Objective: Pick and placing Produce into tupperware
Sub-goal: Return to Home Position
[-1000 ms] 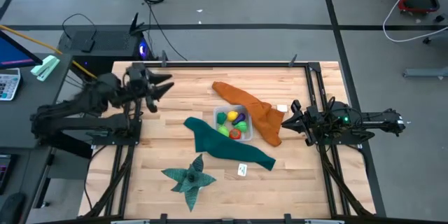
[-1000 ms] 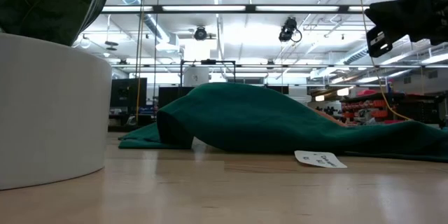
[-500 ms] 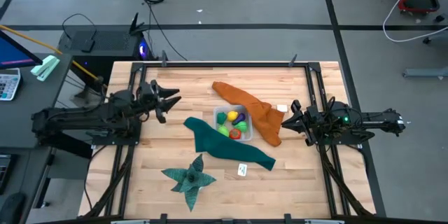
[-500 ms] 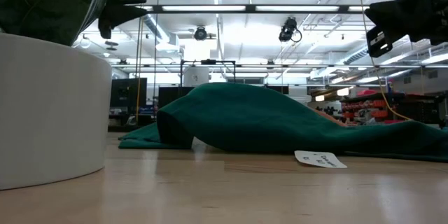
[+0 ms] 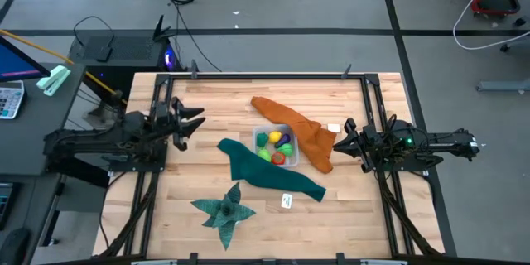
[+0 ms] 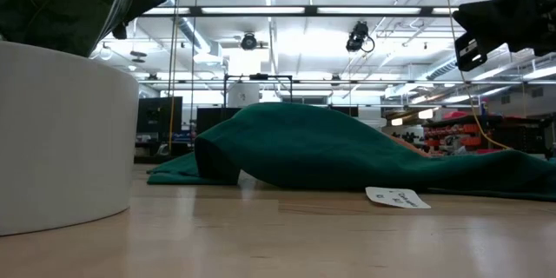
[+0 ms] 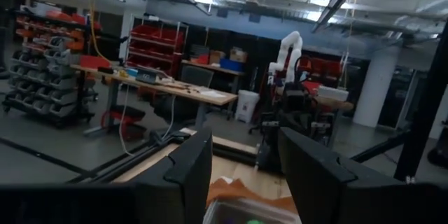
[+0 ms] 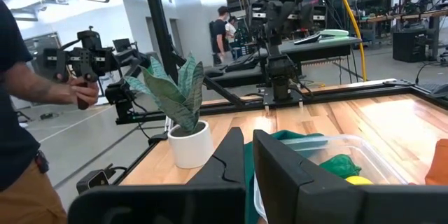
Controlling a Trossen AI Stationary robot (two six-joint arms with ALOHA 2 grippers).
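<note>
Left arm (image 5: 99,139) retreated; clear rounded tupperware (image 5: 258,129) holds bright produce (image 5: 274,138).

produce (image 5: 274,145) lies in the tupperware (image 5: 257,129), which sits between two cloths (image 5: 248,164).

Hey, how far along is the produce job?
Done: yellow, green, purple and red produce sits in the tupperware; none shows loose on the table. In hand: nothing. The left gripper is open and empty near the left edge, and the right gripper waits right of it. Left: apparently just going home.
</note>
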